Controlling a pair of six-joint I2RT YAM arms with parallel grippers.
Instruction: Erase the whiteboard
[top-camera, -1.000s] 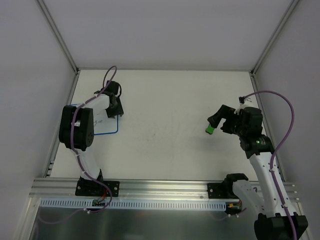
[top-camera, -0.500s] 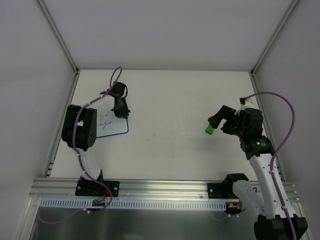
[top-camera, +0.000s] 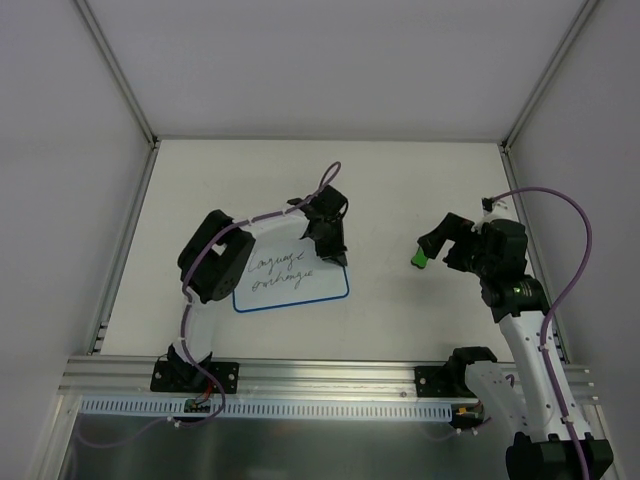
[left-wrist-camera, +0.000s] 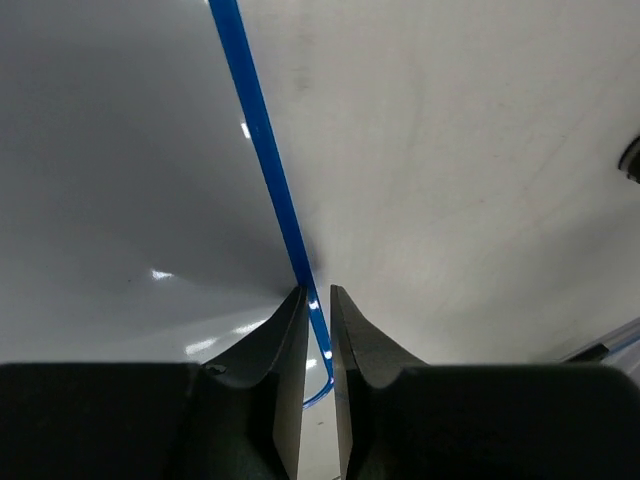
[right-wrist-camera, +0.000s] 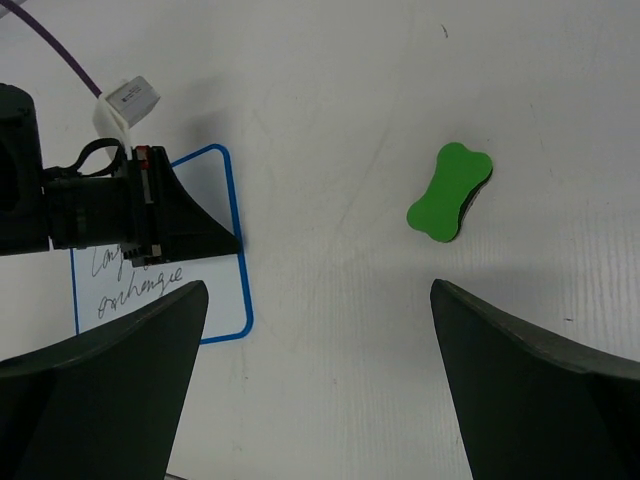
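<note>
The whiteboard (top-camera: 290, 275) lies flat on the table (top-camera: 400, 180), and its right-hand rim is caught in the left pincer (top-camera: 333, 245). The left wrist view shows why the grip sits there. The thin blue border runs straight into the narrow gap between the two fingers of the left pincer (left-wrist-camera: 317, 295), which are pressed almost together on that rim. The white face (left-wrist-camera: 120, 150) spreads away to one side of them. An edge hold like this probably serves to slide or steady the board while leaving the written face uncovered for wiping.

The writing is dark cursive in two lines, on the part of the board to the left of that pincer. The upper line looks like "Language". The lower is less sure, perhaps "orchengue". In the right wrist view the black body of the left pincer (right-wrist-camera: 190, 235) covers the upper line on the whiteboard (right-wrist-camera: 215, 290).

The right pincer (top-camera: 445, 245) hangs above the table, well apart from the board, fingers spread wide and holding nothing. Below the right pincer (right-wrist-camera: 320, 290), off toward its right finger, lies a green bone-shaped eraser (right-wrist-camera: 450, 190), untouched. The spread stance suits coming down on it.

A small white tag (right-wrist-camera: 130, 97) sits on the left arm's purple cable (right-wrist-camera: 55, 45). Its print is too small to read, and no brand shows anywhere.
</note>
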